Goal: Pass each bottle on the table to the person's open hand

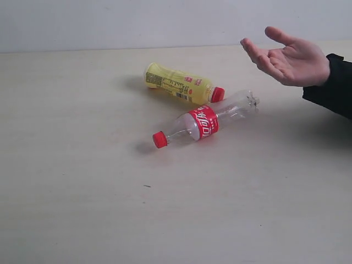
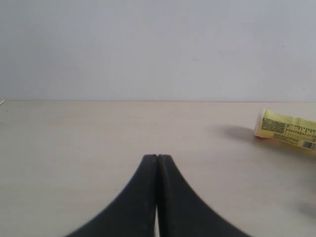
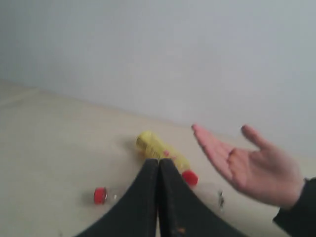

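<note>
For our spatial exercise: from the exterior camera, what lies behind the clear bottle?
The yellow bottle lies on its side behind the clear bottle, then table and wall. The yellow one's far side is hidden.

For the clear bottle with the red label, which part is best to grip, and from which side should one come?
Probably its red label band, from straight above, closing across the width. The clear bottle lies on its side on the table, so both sides are free there. The yellow bottle's cap lies near its base end; stay at mid-body.
</note>
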Action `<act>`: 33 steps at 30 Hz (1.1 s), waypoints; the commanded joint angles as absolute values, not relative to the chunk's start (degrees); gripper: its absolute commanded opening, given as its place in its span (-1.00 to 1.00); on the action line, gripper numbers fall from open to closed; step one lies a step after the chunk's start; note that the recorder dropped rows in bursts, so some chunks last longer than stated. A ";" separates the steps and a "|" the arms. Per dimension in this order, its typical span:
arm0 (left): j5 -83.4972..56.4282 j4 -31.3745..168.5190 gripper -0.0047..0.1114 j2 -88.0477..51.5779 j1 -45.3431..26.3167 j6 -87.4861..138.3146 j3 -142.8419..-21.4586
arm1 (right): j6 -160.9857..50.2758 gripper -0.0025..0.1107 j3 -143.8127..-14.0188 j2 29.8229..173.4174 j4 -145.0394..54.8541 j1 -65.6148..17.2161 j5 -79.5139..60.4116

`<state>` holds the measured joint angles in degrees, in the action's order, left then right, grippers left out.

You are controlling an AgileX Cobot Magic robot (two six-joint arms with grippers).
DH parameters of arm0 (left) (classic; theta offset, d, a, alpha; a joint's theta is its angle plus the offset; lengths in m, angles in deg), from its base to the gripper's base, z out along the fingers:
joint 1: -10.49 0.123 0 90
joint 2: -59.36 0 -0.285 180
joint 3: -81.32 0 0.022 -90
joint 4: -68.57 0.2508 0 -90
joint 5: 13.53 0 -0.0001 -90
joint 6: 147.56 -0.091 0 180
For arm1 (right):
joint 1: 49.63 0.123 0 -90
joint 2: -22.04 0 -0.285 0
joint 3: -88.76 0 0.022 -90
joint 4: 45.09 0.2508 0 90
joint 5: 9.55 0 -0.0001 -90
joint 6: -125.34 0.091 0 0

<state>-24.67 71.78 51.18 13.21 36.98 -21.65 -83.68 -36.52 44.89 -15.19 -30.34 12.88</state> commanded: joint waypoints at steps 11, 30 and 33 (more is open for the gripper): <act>-24.65 71.43 -0.92 51.58 13.38 37.15 -21.46 | -89.09 -0.85 -72.63 102.27 -18.32 -30.28 42.93; -24.65 71.43 -0.92 51.58 13.38 37.15 -21.46 | -95.82 0.22 -97.90 137.33 -69.53 -11.64 47.03; -24.65 71.43 -0.92 51.58 13.38 37.15 -21.46 | -97.03 0.40 -97.90 139.55 -70.64 -9.93 43.75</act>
<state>-24.67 71.78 51.18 13.21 36.98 -21.65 -95.27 -97.37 138.58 -68.92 -10.97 46.21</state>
